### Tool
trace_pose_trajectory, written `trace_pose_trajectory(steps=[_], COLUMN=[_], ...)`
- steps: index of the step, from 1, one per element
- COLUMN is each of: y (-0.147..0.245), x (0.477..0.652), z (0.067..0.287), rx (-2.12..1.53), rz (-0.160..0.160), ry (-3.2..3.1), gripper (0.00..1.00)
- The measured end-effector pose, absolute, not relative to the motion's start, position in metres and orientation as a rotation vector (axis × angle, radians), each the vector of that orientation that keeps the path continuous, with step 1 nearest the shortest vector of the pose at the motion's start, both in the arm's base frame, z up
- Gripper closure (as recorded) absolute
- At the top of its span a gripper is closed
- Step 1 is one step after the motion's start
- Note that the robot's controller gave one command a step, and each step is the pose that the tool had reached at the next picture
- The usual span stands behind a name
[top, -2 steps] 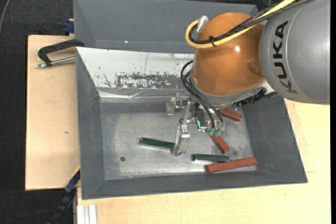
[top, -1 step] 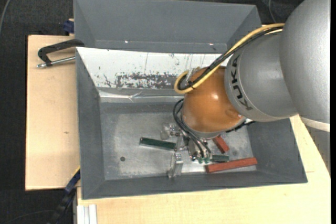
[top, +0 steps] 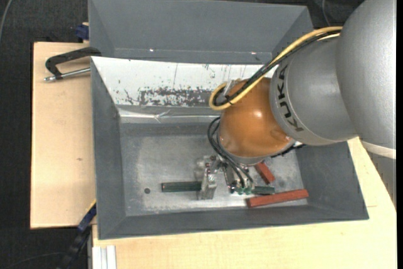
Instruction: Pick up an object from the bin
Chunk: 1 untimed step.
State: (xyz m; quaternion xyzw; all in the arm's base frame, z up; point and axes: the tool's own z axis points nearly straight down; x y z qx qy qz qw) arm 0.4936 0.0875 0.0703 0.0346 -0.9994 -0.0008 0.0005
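One dark bar [top: 178, 186] beside hand [top: 207, 183]

I work from a single camera, set above the bin [top: 119, 154] and looking down into it at a slant rather than straight down. From there the bin's far wall [top: 189, 25] tilts open towards me, and its near wall [top: 233, 227] is foreshortened to a thin band. The camera sits near enough that the bin takes up most of the view. The arm [top: 340, 85] enters from the bin's right and looms large over that side.
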Motion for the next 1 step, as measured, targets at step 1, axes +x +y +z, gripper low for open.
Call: trace_pose_trajectory(steps=[1], y=[0.0707], x=[0.4956], z=[0.2011], rx=[0.526], rz=[-0.001], ry=[-3.106], gripper=[1.00])
